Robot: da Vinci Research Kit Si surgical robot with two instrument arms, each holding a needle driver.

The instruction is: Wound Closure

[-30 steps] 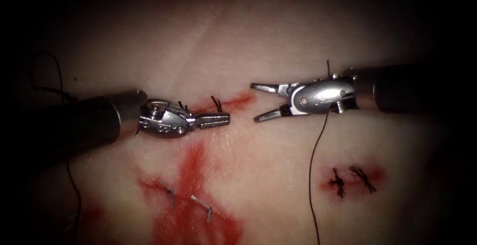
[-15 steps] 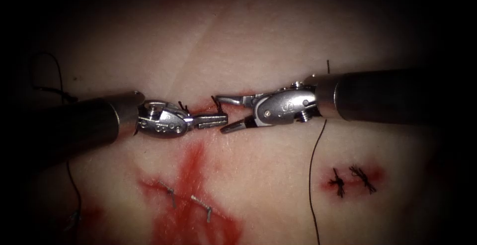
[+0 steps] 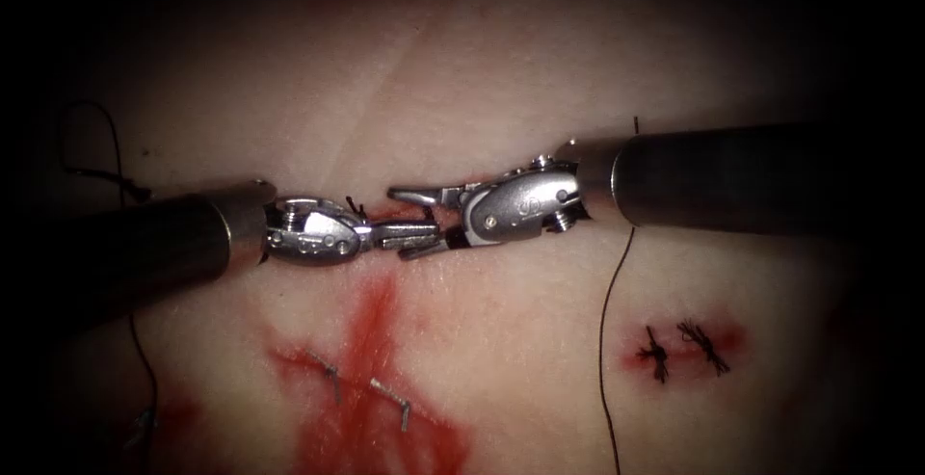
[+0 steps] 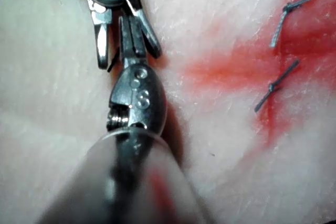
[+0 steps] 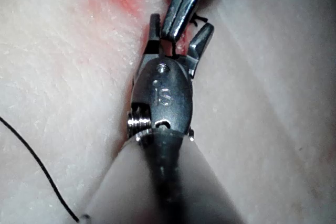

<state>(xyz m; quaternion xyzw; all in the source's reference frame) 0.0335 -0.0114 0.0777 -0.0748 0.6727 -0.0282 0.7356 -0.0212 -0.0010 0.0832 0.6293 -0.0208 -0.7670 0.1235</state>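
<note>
In the endoscope view my left tool (image 3: 429, 234) comes in from the left and lies across the red cut (image 3: 385, 213) in the tissue (image 3: 501, 359). Its jaws are shut on a short dark thread end (image 5: 174, 46) of the stitch there. My right tool (image 3: 397, 223) reaches in from the right with its jaws open, one on each side of the left tool's tip and that thread end. The left wrist view shows the left tool (image 4: 130, 24) between the right tool's (image 4: 128, 59) spread jaws. In the right wrist view the right tool (image 5: 180, 23) faces the left tool's jaws (image 5: 181, 6). Neither tool holds a needle.
A long dark thread (image 3: 605, 340) runs down the tissue below the right shaft, and another thread (image 3: 108, 138) loops at the far left. Two grey stitches (image 3: 390, 403) sit in red fluid (image 3: 376, 321) below the tools. Two dark knots (image 3: 679, 348) lie lower right.
The right tool has moved left with its jaws open until they straddle the left tool's tip. The left tool has stayed almost still, jaws shut.
</note>
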